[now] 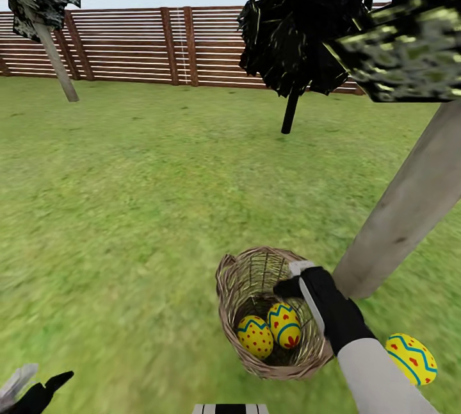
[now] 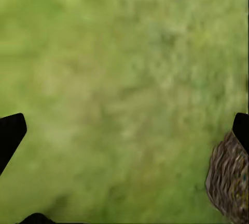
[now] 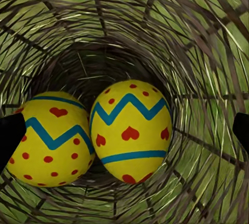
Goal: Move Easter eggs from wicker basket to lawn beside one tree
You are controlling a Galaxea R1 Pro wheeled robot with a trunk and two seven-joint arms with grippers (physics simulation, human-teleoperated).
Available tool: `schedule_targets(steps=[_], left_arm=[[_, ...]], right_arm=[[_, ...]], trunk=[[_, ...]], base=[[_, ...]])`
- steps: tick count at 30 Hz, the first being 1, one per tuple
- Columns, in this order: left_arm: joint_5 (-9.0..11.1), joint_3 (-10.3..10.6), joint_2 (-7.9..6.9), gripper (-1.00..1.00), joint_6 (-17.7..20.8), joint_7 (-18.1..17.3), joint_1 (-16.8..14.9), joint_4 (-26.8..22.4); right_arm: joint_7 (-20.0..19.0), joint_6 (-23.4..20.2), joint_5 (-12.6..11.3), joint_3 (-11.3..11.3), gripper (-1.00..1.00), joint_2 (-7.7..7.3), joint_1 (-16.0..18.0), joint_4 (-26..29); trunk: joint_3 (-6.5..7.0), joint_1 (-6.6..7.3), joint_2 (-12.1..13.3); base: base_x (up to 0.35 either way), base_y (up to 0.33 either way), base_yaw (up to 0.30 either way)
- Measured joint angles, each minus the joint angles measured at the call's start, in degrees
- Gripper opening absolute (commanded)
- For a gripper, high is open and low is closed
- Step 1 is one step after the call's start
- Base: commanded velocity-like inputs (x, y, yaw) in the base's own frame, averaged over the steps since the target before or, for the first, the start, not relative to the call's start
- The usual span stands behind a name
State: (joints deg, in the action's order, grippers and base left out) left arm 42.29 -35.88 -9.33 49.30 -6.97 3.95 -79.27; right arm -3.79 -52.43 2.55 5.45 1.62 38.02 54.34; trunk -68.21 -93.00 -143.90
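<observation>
Now R gripper [image 1: 291, 286] hangs open, empty, at the wicker basket [image 1: 234, 279] rim over 2 eggs [image 3: 130, 131] — 3rd egg [image 1: 411, 359] on lawn [image 1: 128, 209] by the tree [image 1: 410, 202]; L gripper [image 2: 124, 125] open, empty.

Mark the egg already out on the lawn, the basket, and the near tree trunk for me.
egg on the lawn [image 1: 411, 359], head view, its striped middle.
wicker basket [image 1: 232, 278], head view, left rim.
near tree trunk [image 1: 410, 206], head view, mid-trunk.

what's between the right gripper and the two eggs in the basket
Nothing: in the right wrist view the open fingers face both eggs down the wicker basket, with only empty space between.
</observation>
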Motion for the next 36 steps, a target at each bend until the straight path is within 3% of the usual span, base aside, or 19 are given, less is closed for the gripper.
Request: schedule_targets(steps=[4,9,13,17,21,31,36], left_arm=[[-0.28,0.45,-1.71,1.0,6.39,2.48,-5.6,-2.06],[-0.58,1.04,-1.52,1.0,9.33,6.71,-10.68,-2.24],[-0.66,1.79,-0.23,1.0,9.64,8.41,-11.62,-2.22],[-1.04,2.82,2.11,1.0,9.27,9.54,-12.09,-1.99],[-1.18,3.13,3.16,1.0,9.03,9.8,-12.22,-1.83],[-1.22,4.05,3.51,1.0,8.84,9.83,-12.26,-1.34],[-1.23,4.25,3.48,1.0,8.78,9.79,-12.26,-1.24]], right_arm=[[-0.01,0.91,-0.07,-0.06,1.0,0.97,2.82,-5.78],[-0.03,4.9,-0.06,-0.07,1.0,2.51,6.17,-14.09],[-0.07,6.09,-0.04,-0.09,1.0,2.94,7.99,-17.88],[-0.07,6.72,-0.09,-0.16,1.0,3.15,9.24,-20.8],[-0.05,6.87,-0.11,-0.18,1.0,3.21,9.59,-21.6],[0.24,7.03,0.0,-0.19,1.0,3.29,9.8,-21.87],[3.7,9.2,-0.02,-0.23,1.0,4.21,9.85,-21.88]], trunk=[[0.0,0.0,0.0],[0.0,-0.01,0.0],[0.0,0.0,0.0],[-0.88,-0.11,-0.05],[-1.77,-0.21,-0.1],[-3.99,-0.47,-0.24],[-5.09,-0.6,-0.31]], base=[[0.0,0.0,0.0],[0.0,0.0,0.0],[0.0,0.0,0.0],[0.0,0.0,0.0],[0.0,0.0,0.0],[0.0,0.0,0.0],[0.0,0.0,0.0]])
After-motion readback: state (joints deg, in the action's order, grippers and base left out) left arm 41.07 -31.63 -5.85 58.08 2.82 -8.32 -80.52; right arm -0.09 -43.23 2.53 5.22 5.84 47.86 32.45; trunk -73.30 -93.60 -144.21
